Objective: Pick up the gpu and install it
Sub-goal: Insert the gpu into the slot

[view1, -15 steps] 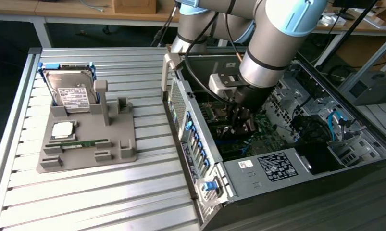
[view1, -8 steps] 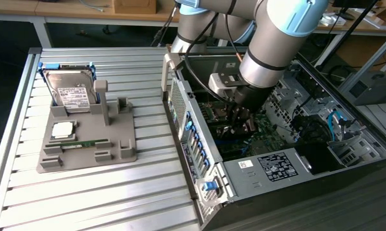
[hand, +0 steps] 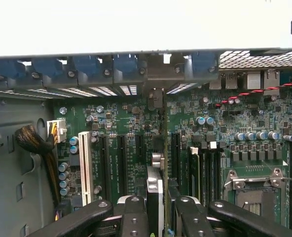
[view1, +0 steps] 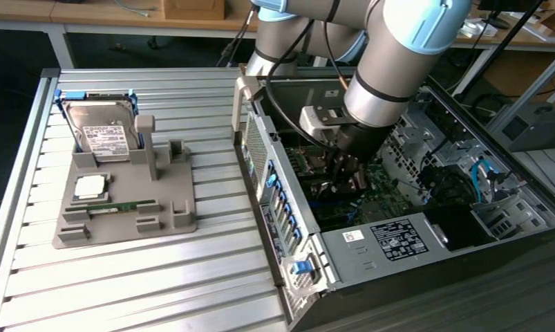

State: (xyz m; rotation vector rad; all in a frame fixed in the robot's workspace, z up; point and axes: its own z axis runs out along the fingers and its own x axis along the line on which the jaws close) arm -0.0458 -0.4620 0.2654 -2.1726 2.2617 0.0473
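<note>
Gpu (hand: pixel 157 148) seen edge-on, thin dark card with silver bracket, clenched upright in pincer (hand: pixel 158 210) over green motherboard (hand: pixel 121 148); case sticker (view1: pixel 399 239) print unreadable.

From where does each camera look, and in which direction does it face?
Exterior view: off the arm, above, looking down on the slatted table and the open computer case; the arm and gripper reaching into the case show.
Wrist view: on the wrist, facing the motherboard; the gripper holds the gpu edge-on.
Shared: the case interior, motherboard and gripper.
</note>
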